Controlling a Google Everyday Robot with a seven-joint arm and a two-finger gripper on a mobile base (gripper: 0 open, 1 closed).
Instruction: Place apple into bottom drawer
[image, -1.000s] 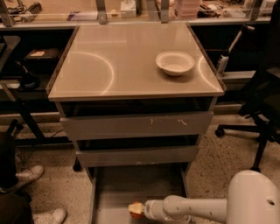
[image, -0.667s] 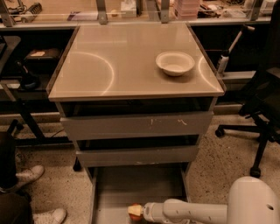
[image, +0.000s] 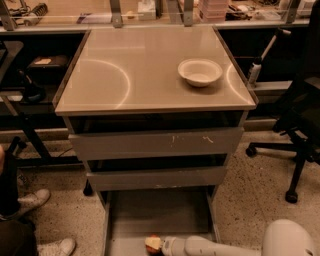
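The apple (image: 151, 243) is small and red-orange, and sits at the tip of my gripper (image: 161, 245), low at the bottom edge of the view. My gripper is shut on the apple and holds it over the front part of the bottom drawer (image: 160, 215). This drawer is pulled out and shows a flat grey floor with low side walls. My white arm (image: 220, 247) reaches in from the lower right. The underside of the apple is cut off by the frame edge.
Two grey-fronted drawers (image: 156, 144) are above, both slightly ajar. A shallow white bowl (image: 200, 72) stands on the cabinet top (image: 125, 75) at the right. An office chair base (image: 295, 165) stands on the right. A person's shoes (image: 35, 200) are on the left.
My gripper with the apple has shifted slightly left and toward the bottom of the view, over the open drawer. A person's hand has come into view at the left edge.
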